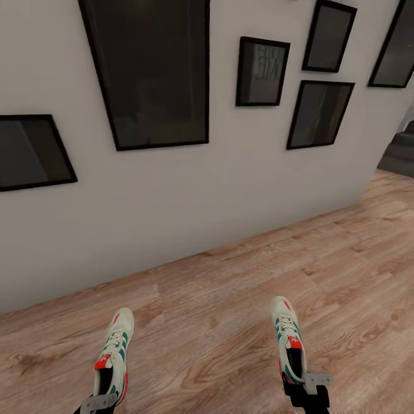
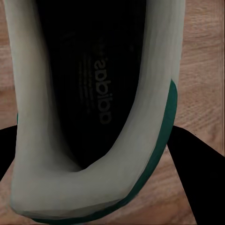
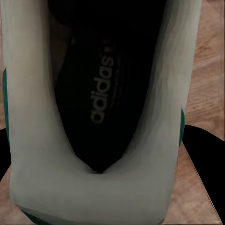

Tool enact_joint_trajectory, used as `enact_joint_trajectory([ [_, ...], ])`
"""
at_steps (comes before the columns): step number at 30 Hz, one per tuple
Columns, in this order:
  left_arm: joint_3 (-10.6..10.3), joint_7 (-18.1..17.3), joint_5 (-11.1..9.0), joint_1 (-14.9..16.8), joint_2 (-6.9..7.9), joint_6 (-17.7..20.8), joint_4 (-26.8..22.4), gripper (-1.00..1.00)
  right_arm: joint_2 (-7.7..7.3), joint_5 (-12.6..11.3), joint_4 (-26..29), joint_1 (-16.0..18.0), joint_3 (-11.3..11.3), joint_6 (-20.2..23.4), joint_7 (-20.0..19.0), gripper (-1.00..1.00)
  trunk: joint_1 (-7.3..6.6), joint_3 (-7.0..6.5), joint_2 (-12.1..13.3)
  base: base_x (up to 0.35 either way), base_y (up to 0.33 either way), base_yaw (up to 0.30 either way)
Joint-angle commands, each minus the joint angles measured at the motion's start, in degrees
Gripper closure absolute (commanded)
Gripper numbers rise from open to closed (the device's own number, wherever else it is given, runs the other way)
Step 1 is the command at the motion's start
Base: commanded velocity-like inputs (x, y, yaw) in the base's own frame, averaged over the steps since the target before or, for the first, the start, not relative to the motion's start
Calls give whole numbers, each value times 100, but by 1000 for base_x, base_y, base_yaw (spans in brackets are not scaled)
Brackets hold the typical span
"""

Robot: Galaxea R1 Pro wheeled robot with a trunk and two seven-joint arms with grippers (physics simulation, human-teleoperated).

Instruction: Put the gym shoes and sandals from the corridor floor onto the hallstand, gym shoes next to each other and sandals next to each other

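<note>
- Head view: left gripper (image 1: 98,403) holds the left gym shoe (image 1: 114,355) by its heel, and right gripper (image 1: 306,386) holds the right gym shoe (image 1: 288,339) likewise. Both shoes are well apart, toes toward the wall (image 1: 172,190) hung with dark picture frames (image 1: 152,72), above the corridor floor (image 1: 230,310).
- Left wrist view: dark fingers (image 2: 194,164) flank the shoe's white heel collar, clamped on it.
- Right wrist view: fingers (image 3: 206,150) clenched on the other heel.
</note>
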State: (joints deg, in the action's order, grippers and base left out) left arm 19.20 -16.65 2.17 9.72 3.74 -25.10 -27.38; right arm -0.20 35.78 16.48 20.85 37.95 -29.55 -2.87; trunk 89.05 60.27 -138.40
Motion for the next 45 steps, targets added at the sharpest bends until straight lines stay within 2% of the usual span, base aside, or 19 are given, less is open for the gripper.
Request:
enact_joint_trajectory([
  [1, 49, -58, 20, 4, -5, -13, 3, 100, 2, 26, -4, 7, 48, -24, -30, 100, -1, 4, -2, 0, 0, -300],
  [36, -13, -58, 29, 4, -11, -13, 4, 100, -6, 26, -4, 7, 54, -24, -30, 100, -1, 4, -2, 0, 0, -300],
  [45, -17, -58, 37, 4, -13, -13, 4, 100, -7, 26, -4, 7, 54, -24, -30, 100, -1, 4, -2, 141, -19, -300],
])
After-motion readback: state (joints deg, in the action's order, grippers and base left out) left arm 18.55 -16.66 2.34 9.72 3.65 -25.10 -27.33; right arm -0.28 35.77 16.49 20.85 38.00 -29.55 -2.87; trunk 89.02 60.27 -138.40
